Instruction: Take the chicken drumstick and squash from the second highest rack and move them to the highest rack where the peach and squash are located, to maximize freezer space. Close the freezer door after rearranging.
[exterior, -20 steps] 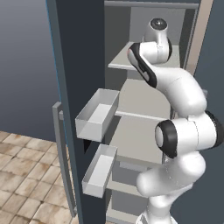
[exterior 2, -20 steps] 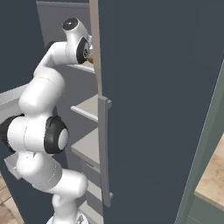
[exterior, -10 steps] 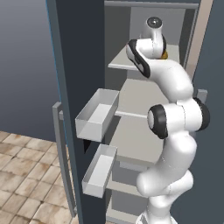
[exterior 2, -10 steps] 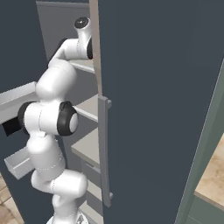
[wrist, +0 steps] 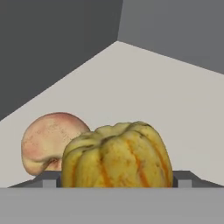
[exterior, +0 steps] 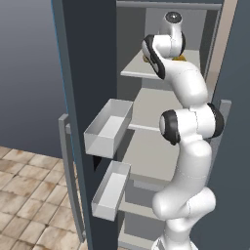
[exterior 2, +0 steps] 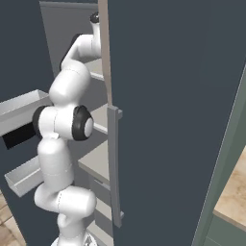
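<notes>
A ribbed yellow-orange squash (wrist: 116, 155) sits between my gripper (wrist: 116, 180) fingertips (wrist: 49, 178), touching both, so the gripper is shut on it. It hangs just over the pale floor of the highest rack (exterior: 136, 73). A peach (wrist: 48, 142) lies on that rack, close behind and to the left of the squash. In the left base view my hand reaches into the top rack, and a sliver of the squash (exterior: 180, 57) shows beside the wrist. The chicken drumstick is out of view. The second highest rack (exterior: 151, 105) looks bare where it shows.
The freezer door (exterior: 83, 97) stands open on the left, carrying two white bins (exterior: 107, 127) (exterior: 111, 190). The fridge's other dark door (exterior 2: 178, 120) with its grey handle (exterior 2: 114, 163) is close on the right. The rack's back and side walls (wrist: 166, 26) lie ahead.
My arm has straightened and risen, pushing the hand deeper into the highest rack. The elbow has swung up from low right to the middle of the cabinet.
</notes>
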